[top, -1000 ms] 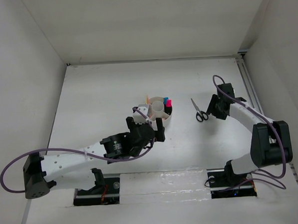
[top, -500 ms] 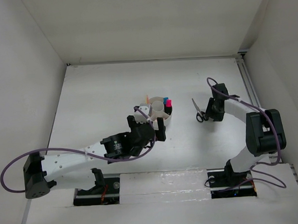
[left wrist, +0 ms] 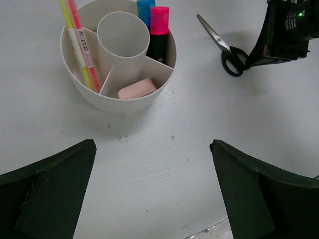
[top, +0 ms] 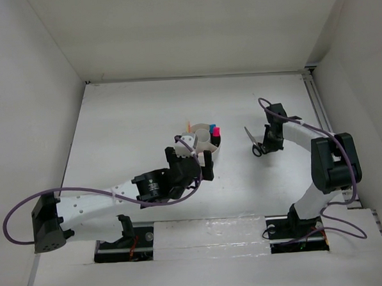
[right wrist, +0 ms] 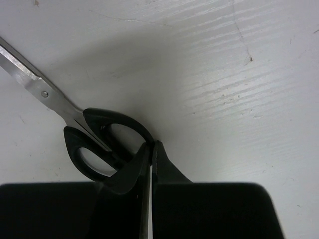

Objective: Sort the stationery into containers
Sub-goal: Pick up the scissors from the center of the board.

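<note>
Black-handled scissors (top: 255, 143) (left wrist: 225, 48) (right wrist: 94, 132) lie on the table, right of the round white organizer (top: 215, 151) (left wrist: 119, 103). My right gripper (top: 265, 145) (right wrist: 152, 144) is down at the handles, its jaws shut on the rim of one handle loop. The organizer holds a pink-capped marker (left wrist: 159, 15), a blue-capped marker (left wrist: 145, 7), a yellow pen (left wrist: 74, 40), a pink pen (left wrist: 85, 47) and a tan eraser (left wrist: 137, 88). Its centre cup is empty. Just in front of the organizer, my left gripper (top: 189, 161) (left wrist: 152, 145) hovers wide open, with nothing between its fingers.
White walls close in the table on the left, back and right. The right arm's purple cable (top: 266, 110) loops above its wrist. Both arm bases (top: 208, 235) sit at the near edge.
My right gripper slid left onto the scissor handles and closed from partly open to shut. The scissors shifted slightly. The left arm barely moved.
</note>
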### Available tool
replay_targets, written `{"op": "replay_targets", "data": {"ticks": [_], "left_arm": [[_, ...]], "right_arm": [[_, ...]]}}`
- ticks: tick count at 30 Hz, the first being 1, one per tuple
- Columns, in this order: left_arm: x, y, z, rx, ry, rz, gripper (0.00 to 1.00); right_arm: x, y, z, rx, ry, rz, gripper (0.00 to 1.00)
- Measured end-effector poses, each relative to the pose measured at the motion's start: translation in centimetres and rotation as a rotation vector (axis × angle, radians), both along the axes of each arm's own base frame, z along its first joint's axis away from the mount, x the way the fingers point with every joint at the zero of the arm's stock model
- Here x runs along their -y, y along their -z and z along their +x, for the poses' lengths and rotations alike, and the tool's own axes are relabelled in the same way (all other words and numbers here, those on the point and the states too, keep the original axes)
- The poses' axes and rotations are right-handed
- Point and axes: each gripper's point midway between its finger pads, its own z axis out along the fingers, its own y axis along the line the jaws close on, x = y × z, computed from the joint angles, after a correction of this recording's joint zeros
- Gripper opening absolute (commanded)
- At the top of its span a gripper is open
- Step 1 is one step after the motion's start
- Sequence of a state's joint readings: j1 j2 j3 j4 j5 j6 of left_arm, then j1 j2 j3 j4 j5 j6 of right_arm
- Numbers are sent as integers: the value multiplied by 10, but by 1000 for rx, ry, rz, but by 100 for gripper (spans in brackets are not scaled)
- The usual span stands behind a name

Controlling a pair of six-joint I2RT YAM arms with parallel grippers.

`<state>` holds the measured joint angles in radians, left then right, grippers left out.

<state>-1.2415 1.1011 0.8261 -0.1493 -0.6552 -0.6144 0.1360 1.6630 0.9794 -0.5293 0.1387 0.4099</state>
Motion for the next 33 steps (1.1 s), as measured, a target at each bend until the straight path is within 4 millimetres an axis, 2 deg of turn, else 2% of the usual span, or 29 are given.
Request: {"op": "replay_targets", "data": {"ticks": [7,10,16,21,24,29,33], "left_arm": [[4,-3,1,11,15,-8,100],[10,-8,0,20,36,-28,100],[16,-16,2,39,39,-66,100],[23,-40,7,97,42,-164,100],[25,-58,11,157,49,-230,100],[33,-95,16,273,65,-319,100],[39,-106,28,319,76,-349,100]], "right_arm": [[-4,-2,1,16,-11,14,0],[-12,-12,-1,48,-34,28,0],[-28,-64,6,221,-64,62,0],[-38,-108,6,371,-63,124,0],[-55,-127,-2,447,-93,181,0],[-95,-161,-25,555,-176,306,0],[-119,-187,-41,635,-220,401,0]]}}
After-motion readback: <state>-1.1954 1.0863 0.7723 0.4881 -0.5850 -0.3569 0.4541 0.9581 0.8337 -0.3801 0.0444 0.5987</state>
